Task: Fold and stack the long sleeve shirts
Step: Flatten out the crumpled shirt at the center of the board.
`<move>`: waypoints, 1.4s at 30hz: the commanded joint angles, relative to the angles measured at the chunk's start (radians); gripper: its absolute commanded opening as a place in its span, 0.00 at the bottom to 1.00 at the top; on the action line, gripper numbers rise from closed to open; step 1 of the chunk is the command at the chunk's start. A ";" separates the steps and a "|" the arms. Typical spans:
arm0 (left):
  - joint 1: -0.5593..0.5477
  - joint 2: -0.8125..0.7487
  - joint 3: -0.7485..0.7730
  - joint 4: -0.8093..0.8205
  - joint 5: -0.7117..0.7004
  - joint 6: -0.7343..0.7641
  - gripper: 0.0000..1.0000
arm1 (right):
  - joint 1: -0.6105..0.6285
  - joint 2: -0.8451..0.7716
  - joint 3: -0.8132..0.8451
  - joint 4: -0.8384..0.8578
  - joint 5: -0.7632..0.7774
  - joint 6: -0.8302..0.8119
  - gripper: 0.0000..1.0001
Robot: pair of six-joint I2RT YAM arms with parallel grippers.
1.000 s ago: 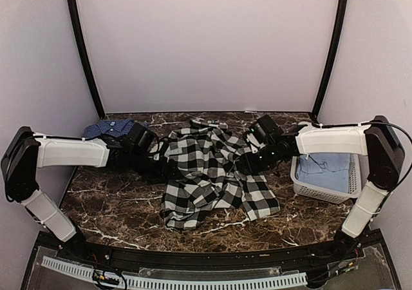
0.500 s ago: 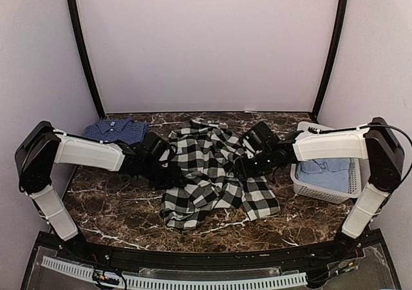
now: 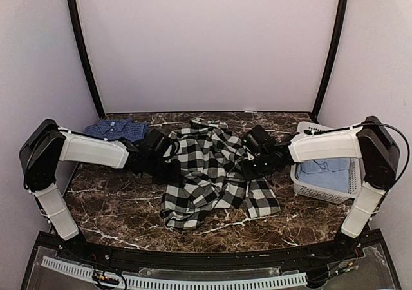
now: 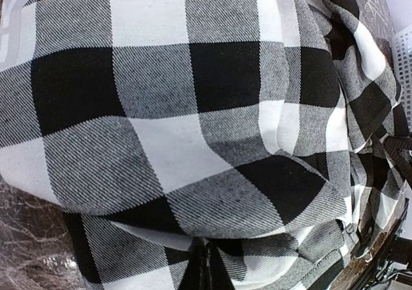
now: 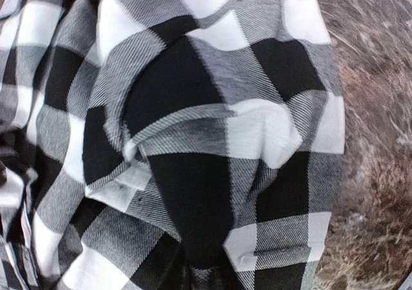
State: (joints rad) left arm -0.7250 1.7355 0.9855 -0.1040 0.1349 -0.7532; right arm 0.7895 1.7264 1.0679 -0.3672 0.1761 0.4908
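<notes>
**Both grippers down at the checked shirt, one on each side**

Your left gripper (image 3: pixel 172 171) is closed. Its jaws are pressed together on a bunched fold at the left edge of the black-and-white checked shirt (image 3: pixel 206 174). In the left wrist view the checked cloth (image 4: pixel 193 142) fills almost the whole picture and gathers to a pinch at the bottom centre.

Your right gripper (image 3: pixel 250 169) sits low at the shirt's right edge, against the cloth. The right wrist view is filled with checked fabric (image 5: pixel 193 142) that hides the fingers. Those jaws are nearly closed, but you cannot tell whether they have a grip.

The checked shirt lies crumpled and unfolded in the middle of the dark marble table (image 3: pixel 116 200), between the two arms. Its lower part spreads toward the near edge.

The dark blue shirt (image 3: pixel 116 130) lies flat at the table's far left corner, just behind your left forearm.

A white slotted basket (image 3: pixel 302 188) stands at the right edge of the table, partly under your right arm. It holds a light blue garment (image 3: pixel 325 171).
</notes>
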 commanded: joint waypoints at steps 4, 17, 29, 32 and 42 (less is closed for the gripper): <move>-0.002 -0.119 0.035 -0.097 -0.132 0.041 0.00 | -0.013 0.003 0.054 -0.025 0.093 -0.009 0.00; 0.279 -0.281 0.130 -0.263 -0.070 0.196 0.00 | -0.209 0.096 0.258 -0.092 0.124 -0.140 0.00; 0.041 -0.171 -0.037 -0.061 0.012 -0.084 0.21 | -0.208 0.086 0.219 -0.051 0.047 -0.153 0.00; 0.011 -0.137 -0.044 -0.035 0.000 -0.134 0.28 | -0.208 0.076 0.211 -0.043 0.046 -0.159 0.00; -0.026 -0.027 -0.005 -0.010 -0.022 -0.210 0.34 | -0.210 0.058 0.198 -0.028 0.043 -0.173 0.00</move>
State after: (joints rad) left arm -0.7338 1.6890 0.9558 -0.1242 0.1337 -0.9195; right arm 0.5751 1.8278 1.2755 -0.4385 0.2241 0.3298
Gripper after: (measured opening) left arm 0.339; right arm 0.008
